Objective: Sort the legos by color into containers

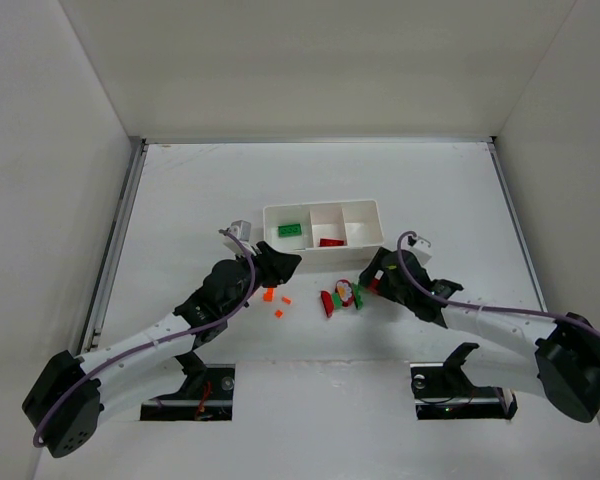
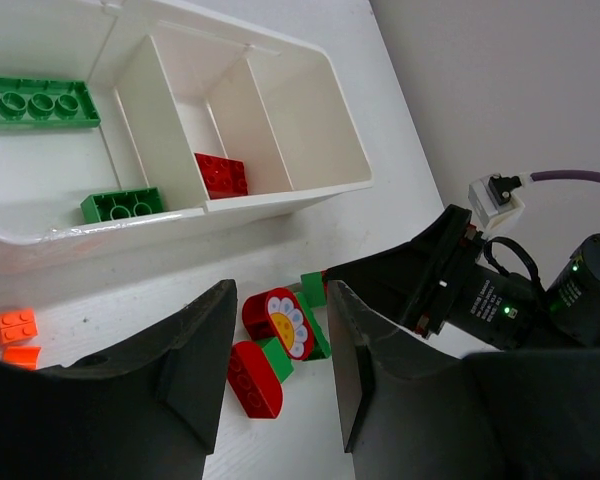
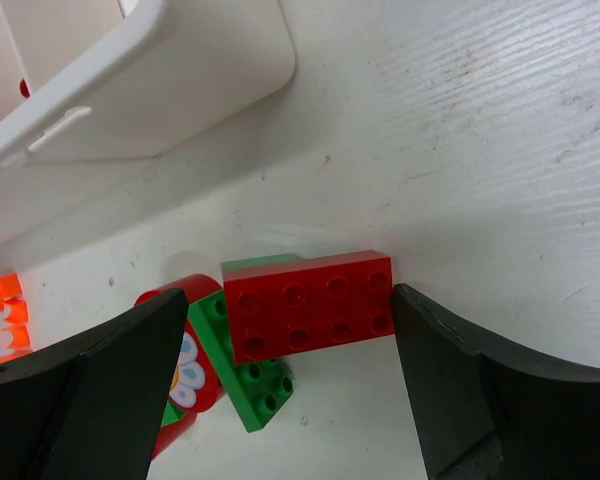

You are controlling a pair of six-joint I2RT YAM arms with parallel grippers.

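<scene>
Left pincer (image 1: 280,262) and right pincer (image 1: 372,272) open, empty, beside white plastic tray (image 1: 370,215).
Top: small orange bricks (image 1: 272,296) near left pincer. Left wrist: green bricks (image 2: 35,100) in left compartment, red brick (image 2: 220,175) in middle. Right wrist: jaws straddle red eight-stud brick (image 3: 310,305).

The light is bright, even and diffuse, falling from overhead. The white table (image 1: 430,190) and side walls (image 1: 40,150) bounce it back, so the top view looks pale and low in contrast. Shadows are soft and short, pooling beneath the arms (image 1: 160,340) toward the lower edge of the frame. In the wrist views the black fingers of the left end effector (image 2: 280,310) and right end effector (image 3: 290,300) sit dark and slightly soft at the bottom, while the table grain is crisp. A faint glossy sheen runs along the tray (image 2: 280,192) rim.
</scene>
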